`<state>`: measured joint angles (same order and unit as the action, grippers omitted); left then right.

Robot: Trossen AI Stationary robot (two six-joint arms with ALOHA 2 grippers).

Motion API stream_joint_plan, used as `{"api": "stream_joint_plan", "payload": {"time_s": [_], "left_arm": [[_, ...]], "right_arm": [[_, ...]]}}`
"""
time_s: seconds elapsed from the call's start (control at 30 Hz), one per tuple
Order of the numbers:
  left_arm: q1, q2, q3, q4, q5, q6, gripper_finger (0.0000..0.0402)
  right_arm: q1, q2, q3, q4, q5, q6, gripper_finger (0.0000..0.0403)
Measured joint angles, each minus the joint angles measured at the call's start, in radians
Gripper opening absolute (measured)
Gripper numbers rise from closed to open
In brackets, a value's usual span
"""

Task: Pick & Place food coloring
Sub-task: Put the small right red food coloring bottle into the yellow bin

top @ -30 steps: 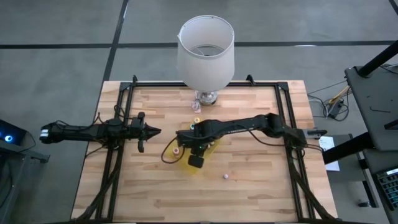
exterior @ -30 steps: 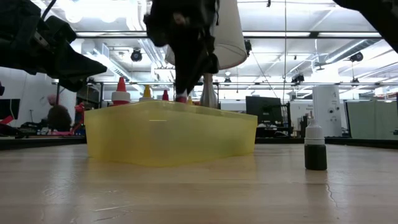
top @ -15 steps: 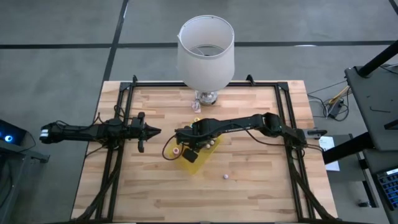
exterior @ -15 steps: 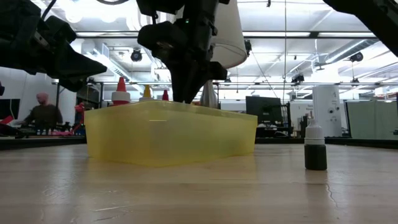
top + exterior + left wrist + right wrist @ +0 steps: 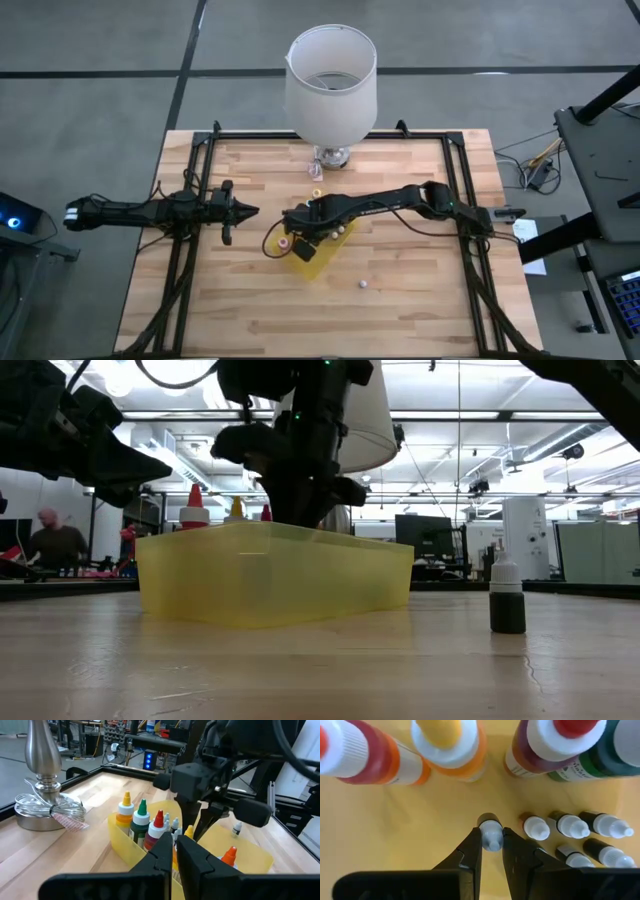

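Inside the yellow tray (image 5: 395, 835), your right claw (image 5: 492, 840) pinches a small white-capped food coloring bottle (image 5: 491, 832): placing step. Next, spread and lift straight; left claw (image 5: 172, 855) waits pressed together.

right gripper (image 5: 492, 840) lowered deeper into yellow tray (image 5: 270, 575), person in background shifted left

A large open industrial lab or workshop: a butcher-block table (image 5: 420, 300) on a grey concrete floor (image 5: 90, 110), exposed ceiling pipes (image 5: 500, 435), strip lights (image 5: 160, 375), and equipment racks (image 5: 525, 545) behind.
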<state>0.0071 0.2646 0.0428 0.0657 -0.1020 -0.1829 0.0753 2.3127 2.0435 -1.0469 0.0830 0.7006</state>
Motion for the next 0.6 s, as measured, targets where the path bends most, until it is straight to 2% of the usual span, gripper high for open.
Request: {"api": "stream_joint_plan", "payload": {"time_s": [0.23,0.6], "left_arm": [[0.0,0.0,0.0,0.0,0.0,0.0,0.0],[0.0,0.0,0.0,0.0,0.0,0.0,0.0]], "right_arm": [[-0.005,0.0,-0.037,0.019,0.047,0.0,0.005],[-0.007,0.0,-0.07,0.061,0.049,-0.004,0.005]]}}
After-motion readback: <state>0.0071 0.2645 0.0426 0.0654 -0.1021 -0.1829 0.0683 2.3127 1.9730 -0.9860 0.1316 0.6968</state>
